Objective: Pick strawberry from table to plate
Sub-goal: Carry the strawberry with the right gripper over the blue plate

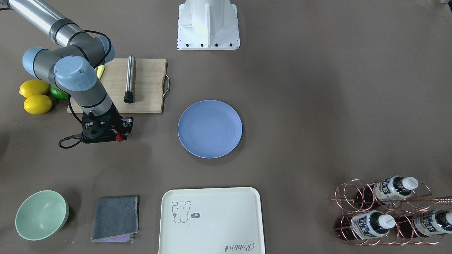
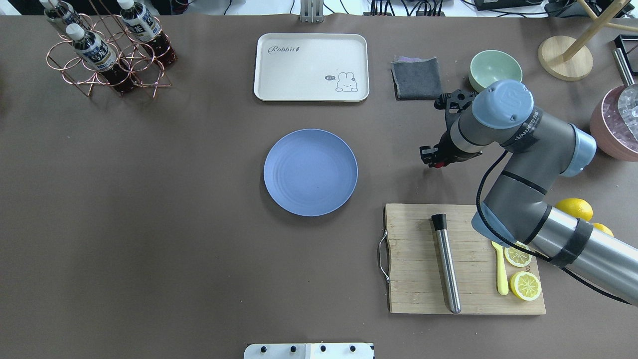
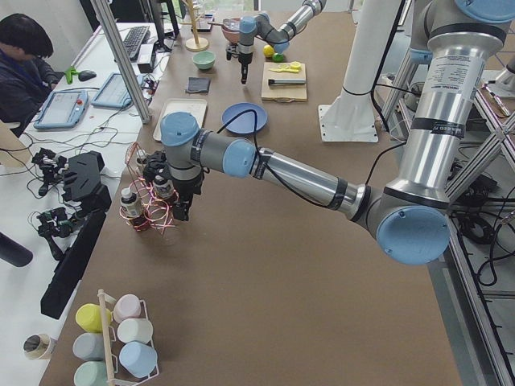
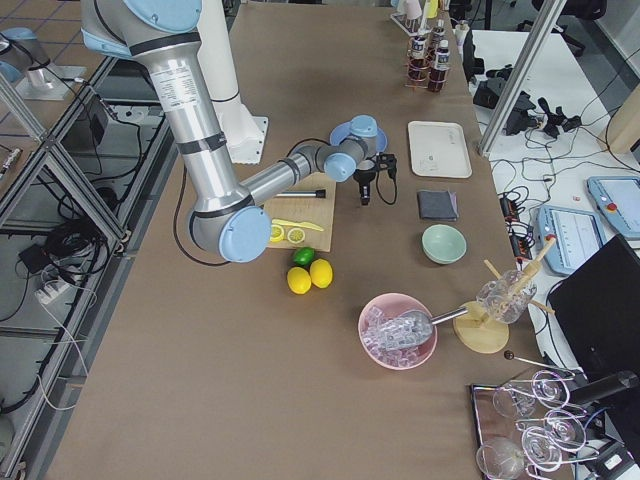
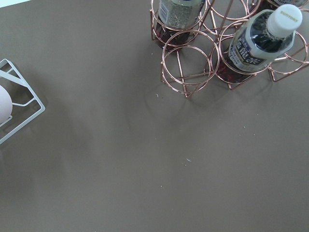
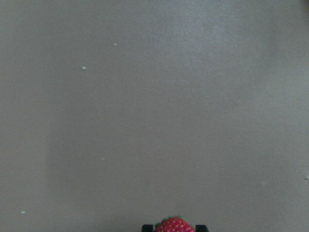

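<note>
A: How far along is it, reading the table [image 2: 174,224] from left to right?

B: At the far left, the left gripper [image 3: 179,211] hangs beside the bottles in the copper rack [image 2: 94,52] and takes no part. Only the side view shows it, so I cannot tell whether its fingers are apart or together. In the middle sits the plate [image 2: 310,172], with nothing on it. To its right, well apart from it, is the right gripper [image 2: 435,160] with the strawberry [image 2: 438,165] at its tip, beyond the far edge of the cutting board [image 2: 418,259].

A: So the grasp is made?

B: I judge so. The pick looks secured, or nearly. The carry leftward to the plate and the release there are both to come.

A: And the berry against the fingers?

B: In the right wrist view it sits squarely between them. One black fingertip [image 6: 147,227] touches its left side and the other touches its right, with the bumpy red top showing between. The fingers are drawn in narrow, pinching the berry rather than spread wide.

A: Is it off the table?

B: I cannot tell. The surface below is blurred in that view. The outer views show the berry low and close over the table, with no clear gap either way.
</note>
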Available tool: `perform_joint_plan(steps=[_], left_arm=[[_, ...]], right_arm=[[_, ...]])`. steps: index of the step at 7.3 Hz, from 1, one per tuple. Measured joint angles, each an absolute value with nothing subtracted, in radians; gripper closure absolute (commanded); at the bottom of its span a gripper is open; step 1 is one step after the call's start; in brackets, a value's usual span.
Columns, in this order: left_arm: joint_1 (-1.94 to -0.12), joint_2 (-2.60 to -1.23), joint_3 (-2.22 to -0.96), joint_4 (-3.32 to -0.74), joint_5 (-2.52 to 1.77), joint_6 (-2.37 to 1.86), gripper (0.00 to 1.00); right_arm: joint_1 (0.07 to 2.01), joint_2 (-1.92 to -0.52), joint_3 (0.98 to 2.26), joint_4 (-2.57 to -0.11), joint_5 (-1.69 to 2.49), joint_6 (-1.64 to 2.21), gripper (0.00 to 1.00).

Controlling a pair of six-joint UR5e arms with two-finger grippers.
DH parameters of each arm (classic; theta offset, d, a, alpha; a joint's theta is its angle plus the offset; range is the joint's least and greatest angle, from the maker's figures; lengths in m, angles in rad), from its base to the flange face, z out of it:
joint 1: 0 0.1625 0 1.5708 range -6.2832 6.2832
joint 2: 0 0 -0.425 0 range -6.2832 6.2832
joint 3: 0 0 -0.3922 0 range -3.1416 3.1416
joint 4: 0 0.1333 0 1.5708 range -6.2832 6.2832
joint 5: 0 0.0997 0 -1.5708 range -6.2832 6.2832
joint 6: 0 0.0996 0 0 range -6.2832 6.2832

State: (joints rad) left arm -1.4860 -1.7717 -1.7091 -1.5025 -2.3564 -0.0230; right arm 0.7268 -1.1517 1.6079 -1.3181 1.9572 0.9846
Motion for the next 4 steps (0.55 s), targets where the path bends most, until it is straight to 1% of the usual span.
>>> perform_joint_plan(steps=[4], left_arm=[[-1.485,-1.752,-1.588,-1.551,-2.366,-0.023,0.02]], right_arm=[[0.706,-0.979,1.604,-1.427,1.958,1.049,1.0]])
